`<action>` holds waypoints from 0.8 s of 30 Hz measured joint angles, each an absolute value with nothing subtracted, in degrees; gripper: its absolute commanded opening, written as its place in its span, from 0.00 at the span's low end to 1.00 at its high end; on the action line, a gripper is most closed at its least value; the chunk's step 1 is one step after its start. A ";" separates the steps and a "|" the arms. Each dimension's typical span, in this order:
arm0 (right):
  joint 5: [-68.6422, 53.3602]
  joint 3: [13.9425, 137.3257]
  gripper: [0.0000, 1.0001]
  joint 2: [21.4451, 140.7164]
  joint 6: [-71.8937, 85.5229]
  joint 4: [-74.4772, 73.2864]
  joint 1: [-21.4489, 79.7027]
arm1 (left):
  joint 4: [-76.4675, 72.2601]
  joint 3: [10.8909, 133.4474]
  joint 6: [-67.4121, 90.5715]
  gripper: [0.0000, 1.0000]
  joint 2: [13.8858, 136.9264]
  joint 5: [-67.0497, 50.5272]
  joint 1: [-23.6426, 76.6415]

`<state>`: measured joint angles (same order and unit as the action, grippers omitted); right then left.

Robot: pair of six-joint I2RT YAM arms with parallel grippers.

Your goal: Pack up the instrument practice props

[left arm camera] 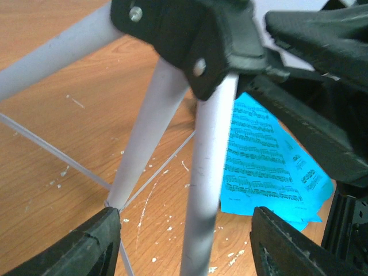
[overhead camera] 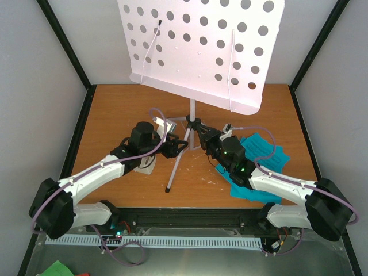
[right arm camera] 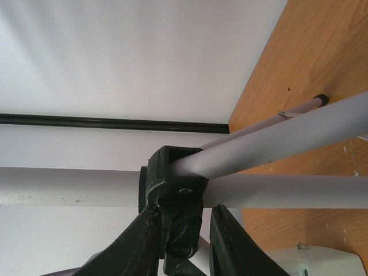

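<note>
Your right gripper point(right arm camera: 183, 221) is pinched on the black plastic hub point(right arm camera: 172, 172) where the three legs of the pale lilac metal tripod music stand point(overhead camera: 201, 46) meet. I think you hold it there so the tall stand does not tip while you work on its legs.

Your left gripper point(left arm camera: 185, 241) is not holding anything. Its two fingers point(left arm camera: 86, 247) are spread apart with one pale round leg point(left arm camera: 210, 172) between them, and neither finger touches the leg. That looks like a good spot to squeeze the leg and fold it in toward the pole.

The stand is upright in the middle of the brown wooden table point(overhead camera: 115, 109). Its big tray with round holes is high above both arms.

The cyan sheet-music pages point(overhead camera: 270, 152) lie flat on the table under your right arm, near the stand's feet but apart from both grippers.

A small white thing point(overhead camera: 146, 165) sits under your left arm. It may be the metronome, but the arm hides most of it. Neither gripper is on it.
</note>
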<state>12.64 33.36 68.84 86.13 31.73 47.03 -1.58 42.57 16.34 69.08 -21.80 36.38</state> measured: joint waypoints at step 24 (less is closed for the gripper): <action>12.84 37.80 0.07 67.83 64.25 22.55 47.11 | -5.80 42.46 15.49 0.00 74.41 -24.93 36.93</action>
<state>12.84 37.80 67.83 64.25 22.55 47.11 -5.80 42.46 15.49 74.41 -24.93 36.93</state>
